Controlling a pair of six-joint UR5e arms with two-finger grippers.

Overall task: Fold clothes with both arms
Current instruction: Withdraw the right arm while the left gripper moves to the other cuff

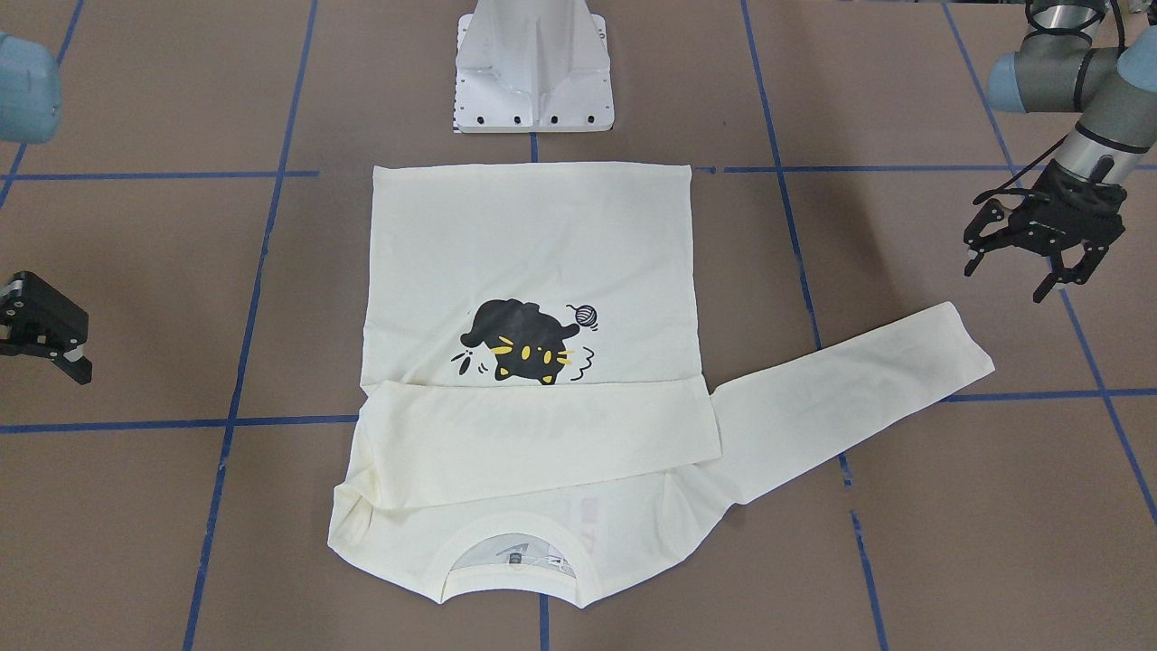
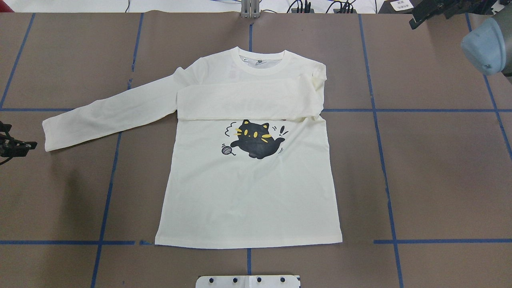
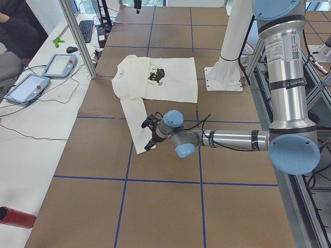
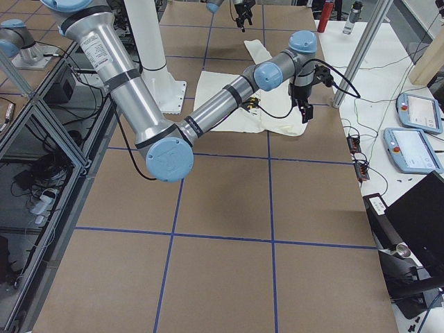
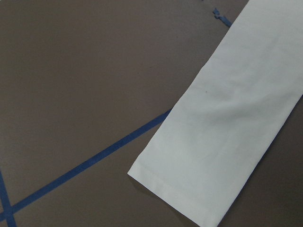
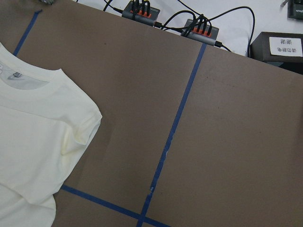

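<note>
We see the cream long-sleeved cat-print shirt (image 2: pixel 248 192) flat mid brown counter (image 2: pixel 440 180), one sleeve (image 2: pixel 244 102) folded across chest, other sleeve (image 2: pixel 108 116) splayed toward black left claw (image 1: pixel 1012 271), wide open, empty, likely about to grab the cuff; right claw (image 1: pixel 45 334) also wide open.

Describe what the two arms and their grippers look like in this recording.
Both the left arm and the right arm are silver-grey tubes with rounded light-blue joint caps. Black cables loop near each wrist, and a small printed label sits on each upper tube. The left gripper and right gripper are black and two-fingered.
</note>
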